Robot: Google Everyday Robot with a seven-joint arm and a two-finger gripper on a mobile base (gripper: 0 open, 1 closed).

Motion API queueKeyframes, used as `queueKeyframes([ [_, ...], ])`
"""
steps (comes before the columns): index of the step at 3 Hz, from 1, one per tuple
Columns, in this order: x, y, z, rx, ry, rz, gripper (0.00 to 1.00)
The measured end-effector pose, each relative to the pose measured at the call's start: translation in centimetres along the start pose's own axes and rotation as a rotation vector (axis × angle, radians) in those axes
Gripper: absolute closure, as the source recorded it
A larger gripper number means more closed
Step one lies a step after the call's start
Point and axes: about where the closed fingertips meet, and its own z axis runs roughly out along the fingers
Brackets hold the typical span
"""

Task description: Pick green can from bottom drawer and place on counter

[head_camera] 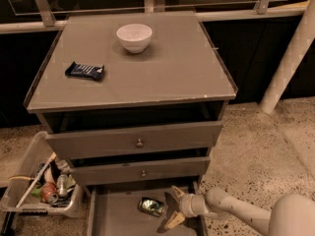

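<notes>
The green can [151, 206] lies on its side on the floor of the bottom drawer [118, 218], which is pulled out under the two knobbed drawers. My gripper [172, 208] reaches into the drawer from the right, just right of the can and a small gap away from it. Its fingers [173, 220] are spread open and hold nothing. The counter [162, 65] is the flat grey-brown cabinet top above.
A white bowl [134, 37] and a dark blue snack bar [84, 71] sit on the counter. A clear bin [42, 188] with cans and scraps stands on the floor left of the cabinet. A white post [288, 58] leans at the right.
</notes>
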Motion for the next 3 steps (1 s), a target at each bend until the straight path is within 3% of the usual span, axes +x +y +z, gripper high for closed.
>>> queueKeyframes([
  [2,1.7,-0.5,3.4,0.016,0.08,0.018,0.0],
  [3,1.9,-0.9,4.6,0.024,0.082,0.024,0.0],
])
